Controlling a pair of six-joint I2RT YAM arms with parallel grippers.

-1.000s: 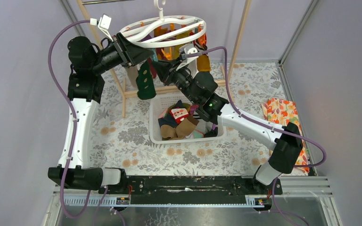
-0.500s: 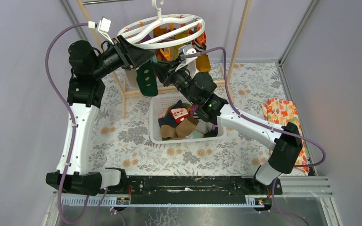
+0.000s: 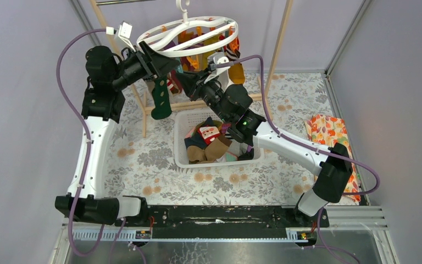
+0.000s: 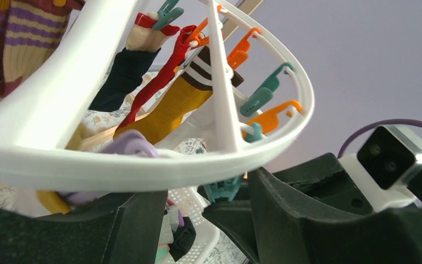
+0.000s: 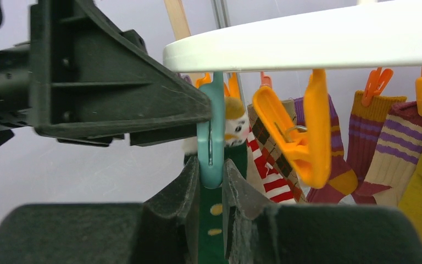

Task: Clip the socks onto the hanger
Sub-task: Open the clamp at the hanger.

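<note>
While the hanger [image 3: 189, 34] hangs up top with a row of socks [image 5: 371, 143] already clipped on, the basket [image 3: 178, 148] below holds a pile more. My left gripper [image 4: 209, 190] is spread wide, straddling the hanger's rim. My right gripper [image 5: 211, 170] is squeezed onto a teal clip [image 5: 211, 126], with the green dotted sock [image 3: 160, 99] dangling right under it.

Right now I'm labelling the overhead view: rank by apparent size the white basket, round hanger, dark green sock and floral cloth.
1. white basket
2. round hanger and floral cloth: about alike; the hanger hangs nearer the camera and the right arm hides part of the cloth, so unranked
3. dark green sock
</note>
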